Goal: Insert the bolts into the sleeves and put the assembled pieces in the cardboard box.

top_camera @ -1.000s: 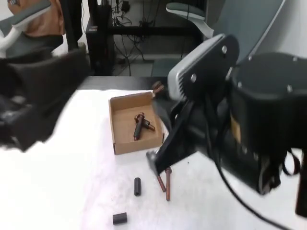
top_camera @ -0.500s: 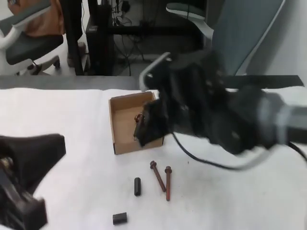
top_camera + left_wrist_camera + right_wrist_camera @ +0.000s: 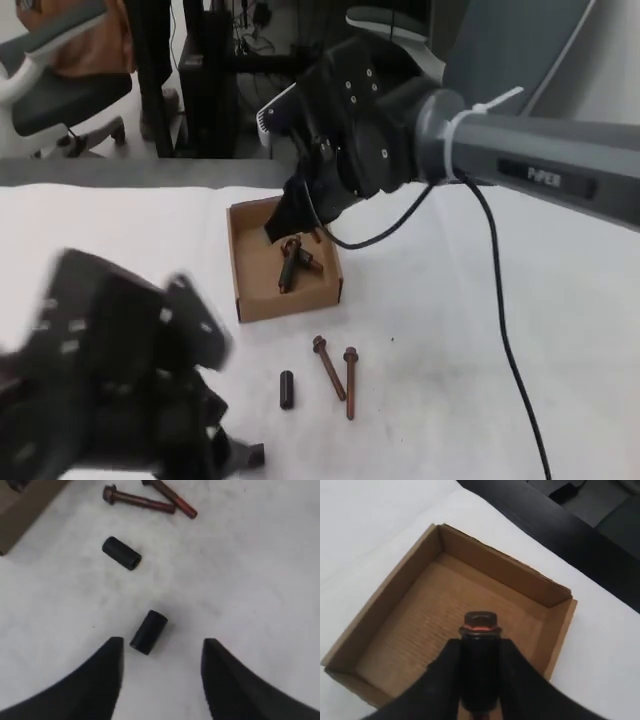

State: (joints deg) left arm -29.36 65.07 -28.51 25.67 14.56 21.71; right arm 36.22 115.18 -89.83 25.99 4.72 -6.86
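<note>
white bench (image 3: 500,400), right tool (image 3: 480,649) pinching sleeved bolt (image 3: 480,672) over box (image 3: 506,574)

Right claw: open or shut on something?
Shut on an assembled piece: fingers of the right claw press both sides of a black sleeve with a bolt head at its end, above the cardboard box.

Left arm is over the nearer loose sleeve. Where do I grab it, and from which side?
Come straight down and close on the middle of the nearer sleeve, across its curved sides. It lies on its side on the cloth, apart from the other sleeve, and the open left pincer nearly straddles it.
</note>
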